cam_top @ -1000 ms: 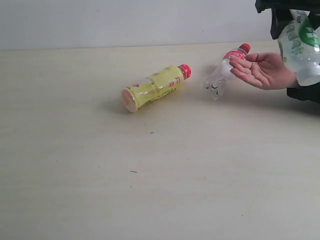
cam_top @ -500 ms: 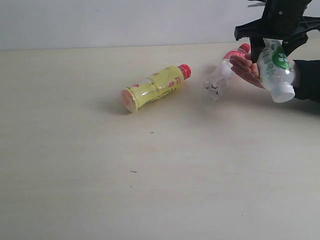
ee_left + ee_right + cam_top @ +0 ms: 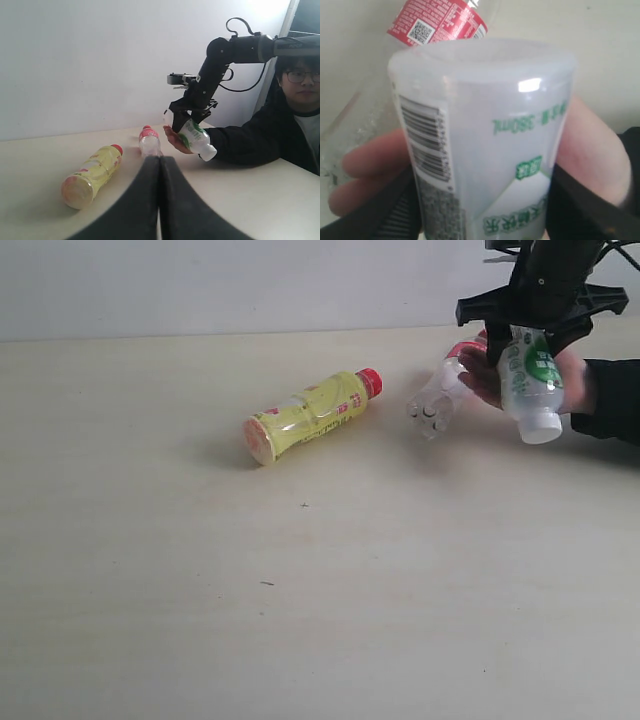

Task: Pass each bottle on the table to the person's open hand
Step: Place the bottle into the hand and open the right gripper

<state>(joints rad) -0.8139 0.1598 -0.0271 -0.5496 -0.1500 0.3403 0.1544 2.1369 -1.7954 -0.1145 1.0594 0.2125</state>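
My right gripper (image 3: 522, 338) is shut on the green-white label bottle (image 3: 530, 385) (image 3: 485, 145) (image 3: 196, 139) and holds it over the person's open hand (image 3: 485, 380) (image 3: 173, 139), the bottle resting against the palm. The clear bottle with red cap (image 3: 445, 388) (image 3: 149, 143) lies on the table (image 3: 300, 590) just left of the hand. The yellow bottle with red cap (image 3: 308, 416) (image 3: 92, 174) lies on its side further left. My left gripper (image 3: 160, 161) is shut and empty, high over the table and away from the bottles. The fruit-label bottle is out of view.
A seated person in a black jacket and glasses (image 3: 300, 100) is behind the table's right end, the black sleeve (image 3: 612, 400) lying on the table. A pale wall (image 3: 250, 280) runs along the far edge.
My right gripper has carried the green-white bottle from the upper right corner down and leftward onto the person's palm. The other bottles lie unchanged.
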